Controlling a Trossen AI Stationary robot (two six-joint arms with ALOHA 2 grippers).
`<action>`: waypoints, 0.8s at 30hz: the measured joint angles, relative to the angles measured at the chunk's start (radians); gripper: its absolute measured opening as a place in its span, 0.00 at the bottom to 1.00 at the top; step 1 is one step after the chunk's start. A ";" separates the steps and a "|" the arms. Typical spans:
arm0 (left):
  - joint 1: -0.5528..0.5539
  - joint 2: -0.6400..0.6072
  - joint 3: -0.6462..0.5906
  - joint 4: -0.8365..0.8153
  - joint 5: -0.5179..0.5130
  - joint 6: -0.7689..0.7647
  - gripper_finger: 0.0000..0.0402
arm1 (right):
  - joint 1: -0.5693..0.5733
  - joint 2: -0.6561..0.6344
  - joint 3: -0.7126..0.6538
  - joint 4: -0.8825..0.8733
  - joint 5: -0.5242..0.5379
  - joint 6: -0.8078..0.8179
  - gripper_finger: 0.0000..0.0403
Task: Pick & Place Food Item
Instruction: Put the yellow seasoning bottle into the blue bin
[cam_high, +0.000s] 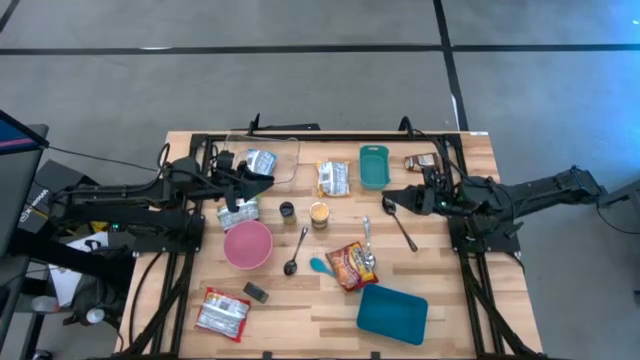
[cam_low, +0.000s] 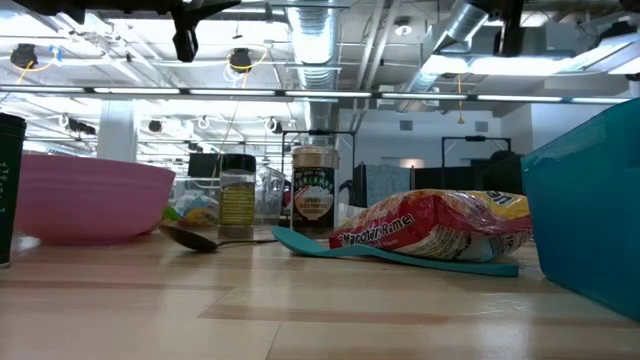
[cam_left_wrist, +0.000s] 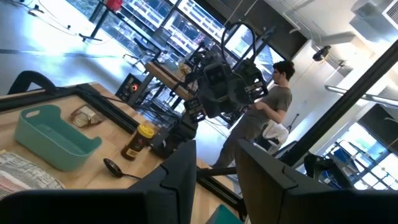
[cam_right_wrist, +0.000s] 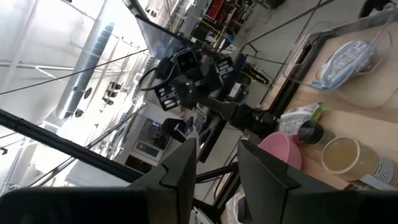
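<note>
Far left on the wooden table (cam_high: 480, 300), near the front edge: a red-and-white food packet (cam_high: 224, 313), with a small dark block (cam_high: 256, 292) just beside it. Behind those, a pink bowl (cam_high: 247, 244), and touching its rear rim a green-and-white packet (cam_high: 238, 213). Above that packet, the left gripper (cam_high: 262, 180), reaching in from the left side. Seen from its own wrist, fingers (cam_left_wrist: 180, 177) parted by a narrow gap and pinching nothing. Just behind it, a clear container (cam_high: 285, 150) holding a silver packet (cam_high: 262, 161).

Toward the middle: a dark-lidded jar (cam_high: 287, 210) and a jar of yellow seasoning (cam_high: 319, 215) side by side, a metal spoon (cam_high: 296, 252) lying in front of them, and another pale packet (cam_high: 333, 178) behind. Centre front: the ramen packet (cam_high: 350, 265), lying flat, partly over a teal spoon (cam_high: 320, 266) and with a silver utensil (cam_high: 367, 240) across its right edge. Crowded on every side, held by neither arm.

Right of centre: a small teal tray (cam_high: 373, 166) at the back, a large teal container (cam_high: 392, 312) at the front. Between them, a black spoon (cam_high: 400, 225), its bowl just under the right gripper (cam_high: 392, 200). Fingers (cam_right_wrist: 180, 177) of that one likewise slightly spread, gripping nothing. Behind it, a wrapped brown item (cam_high: 423, 161).
</note>
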 joint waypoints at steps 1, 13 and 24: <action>0.000 0.000 0.000 0.000 0.000 0.000 0.26 | -0.007 -0.001 0.000 0.000 -0.010 0.000 0.28; 0.000 0.000 0.000 -0.001 0.000 0.000 0.26 | -0.100 -0.002 0.002 -0.120 -0.142 0.003 0.25; 0.000 0.000 0.000 -0.001 -0.001 0.000 0.26 | -0.179 0.000 0.239 -0.718 -0.190 -0.026 0.18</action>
